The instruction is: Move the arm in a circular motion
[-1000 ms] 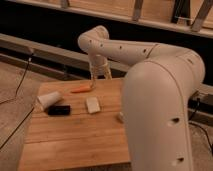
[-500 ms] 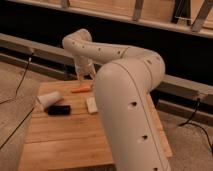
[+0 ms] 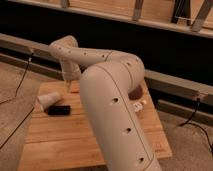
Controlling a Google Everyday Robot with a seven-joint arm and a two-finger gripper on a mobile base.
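Arm (image 3: 115,100): seen folded over the wooden table (image 3: 55,145); the thick segment rises from 6 o'clock and the slimmer forearm is carried towards 10 o'clock.
Gripper (image 3: 68,84): held low near the table's far edge, at 2 o'clock of the white cup (image 3: 47,100); whether it is clenched or released cannot be told.
Pose: judged to be kept bent so a circle can be swept.
Hazard: the cup and black block (image 3: 59,109) could be clipped.

wooden table (image 3: 75,137) carries pale cup (image 3: 47,101) and black block (image 3: 59,109), end effector (image 3: 68,87) near far edge.
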